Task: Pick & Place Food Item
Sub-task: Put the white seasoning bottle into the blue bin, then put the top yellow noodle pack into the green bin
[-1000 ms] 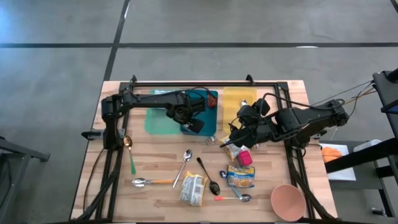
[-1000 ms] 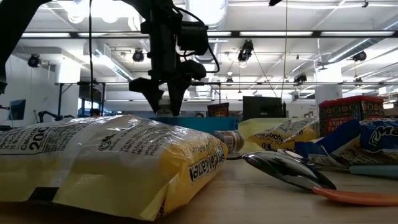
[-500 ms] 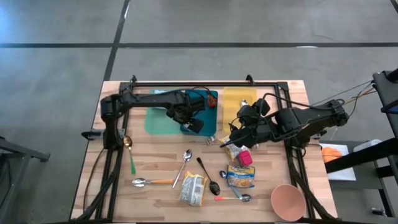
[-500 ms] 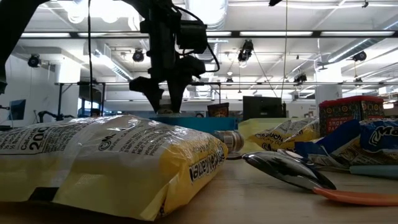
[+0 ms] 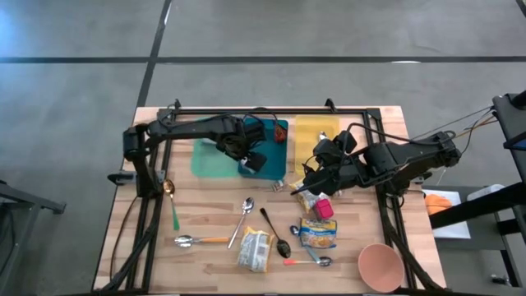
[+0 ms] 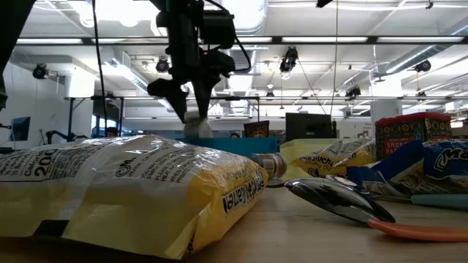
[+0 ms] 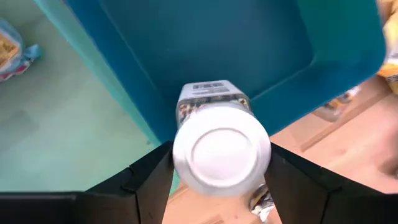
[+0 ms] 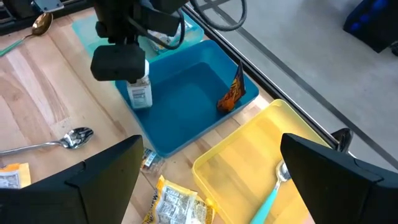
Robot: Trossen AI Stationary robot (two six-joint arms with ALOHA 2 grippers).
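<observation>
A small clear bottle (image 8: 140,93) with a white cap (image 7: 221,152) and a printed label hangs upright over the near left corner of the blue bin (image 8: 186,99). My left gripper (image 5: 255,160) points down and is shut on it. An orange packet (image 8: 231,96) leans against the bin's far wall. My right gripper (image 5: 300,187) hovers open over the table to the right of the bin, with nothing between its fingers. My left gripper pinches the bottle at its white cap (image 7: 186,134) between its two fingers (image 7: 152,180), one on each side. The fingers come from above, pointing down. The bottle hangs upright below them, over the bin's corner rim (image 8: 149,146).
A yellow bin (image 8: 249,155) holding a teal-handled spoon stands to the right of the blue one, a teal mat (image 5: 209,160) to its left. Snack packets, several spoons, a yellow bag (image 5: 255,249) and a pink bowl (image 5: 380,265) lie on the near half.
My left gripper has risen with the bottle, which now shows below its fingers in the low view and stays upright. It has barely moved sideways. Its fingers keep the same gap.
</observation>
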